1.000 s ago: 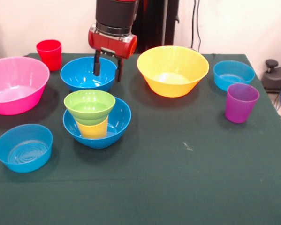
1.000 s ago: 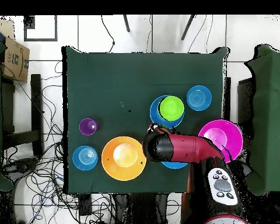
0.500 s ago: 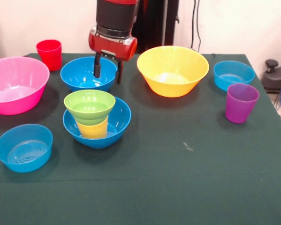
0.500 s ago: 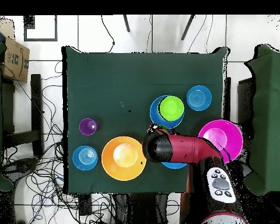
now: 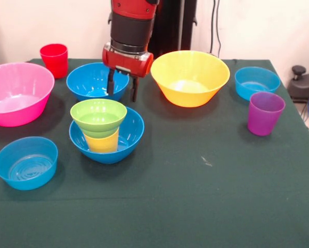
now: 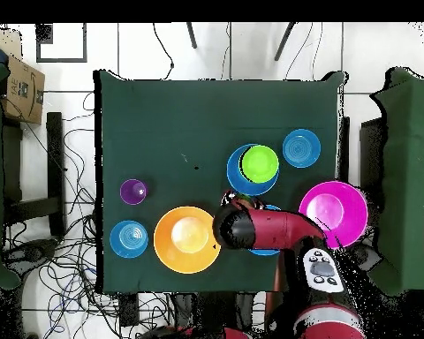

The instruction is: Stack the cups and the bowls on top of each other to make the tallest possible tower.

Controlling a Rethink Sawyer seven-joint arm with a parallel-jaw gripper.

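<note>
The tower stands left of centre: a deep blue bowl (image 5: 128, 135) holds a yellow cup (image 5: 102, 143) with a lime green bowl (image 5: 98, 115) on top; from above the green bowl (image 6: 260, 163) covers the cup. Just behind it my gripper (image 5: 123, 88) is open, its fingers (image 5: 110, 84) straddling the right rim of the second deep blue bowl (image 5: 92, 80), holding nothing. The arm (image 6: 251, 229) hides the gripper in the overhead view. A red cup (image 5: 54, 59) is at the back left, a purple cup (image 5: 265, 112) at the right.
A large pink bowl (image 5: 15, 93) sits at the left edge and a large yellow-orange bowl (image 5: 189, 77) right of the gripper. Small light-blue bowls lie at the front left (image 5: 26, 163) and back right (image 5: 256, 81). A black device (image 5: 304, 82) sits off the table's right edge.
The gripper has shifted a little to the right and lower, from over the rear blue bowl's inside to straddling its right rim. The objects have not moved.
</note>
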